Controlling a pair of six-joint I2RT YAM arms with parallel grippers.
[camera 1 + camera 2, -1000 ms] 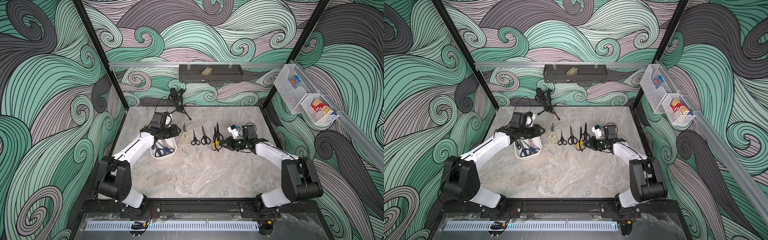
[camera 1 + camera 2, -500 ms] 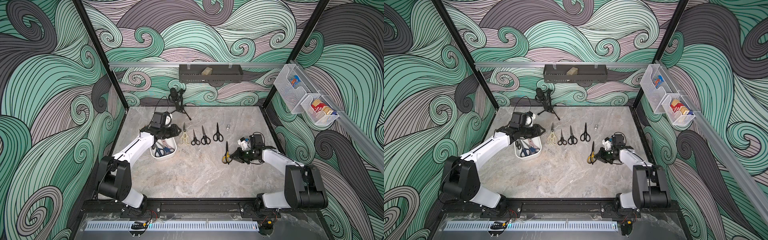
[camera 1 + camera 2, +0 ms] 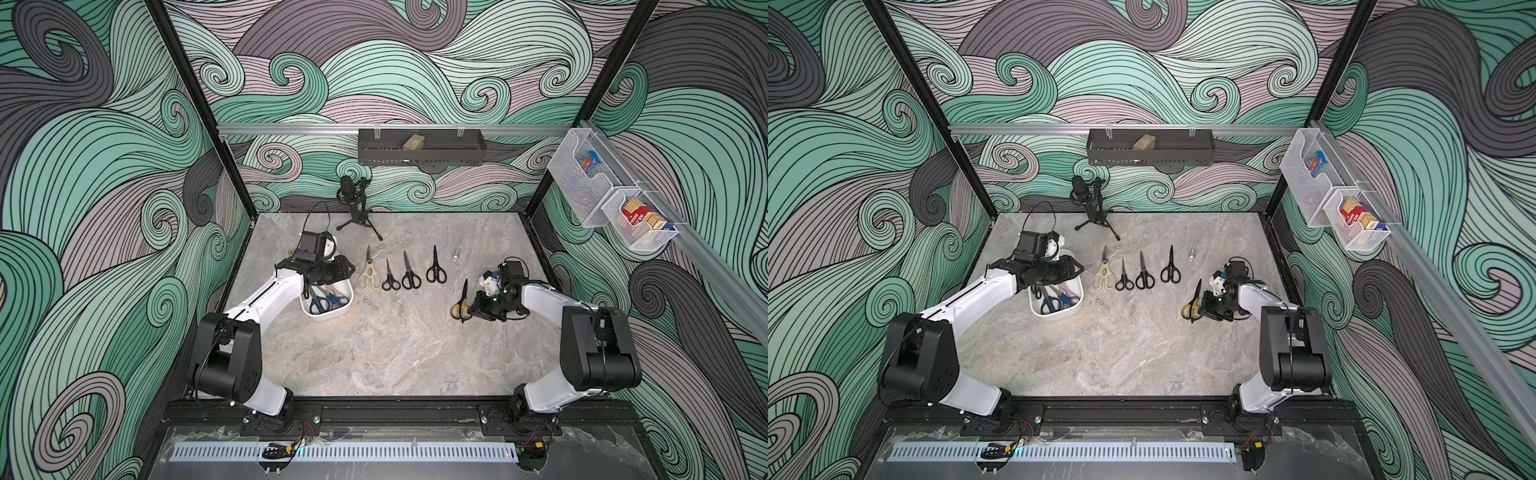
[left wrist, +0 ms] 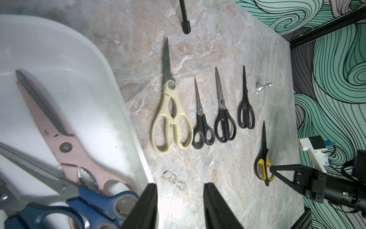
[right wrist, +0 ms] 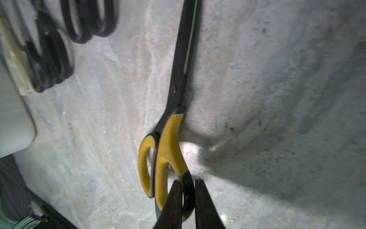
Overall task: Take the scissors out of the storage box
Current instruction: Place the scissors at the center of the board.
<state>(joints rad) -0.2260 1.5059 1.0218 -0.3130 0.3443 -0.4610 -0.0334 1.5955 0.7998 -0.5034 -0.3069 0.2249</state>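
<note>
The left arm (image 3: 266, 299) hides part of the storage box (image 3: 330, 316).

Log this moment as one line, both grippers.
left gripper: open, empty, over storage box rim | right gripper: shut on yellow-black scissors handle | box: pink scissors, blue scissors inside

No legible text in any view. Print is seen on the red packs (image 3: 635, 212) and the blue packet (image 3: 590, 159) in the wall baskets (image 3: 579, 195), but it is too small to be read. No marking can be read on the scissors (image 4: 169, 94).
</note>
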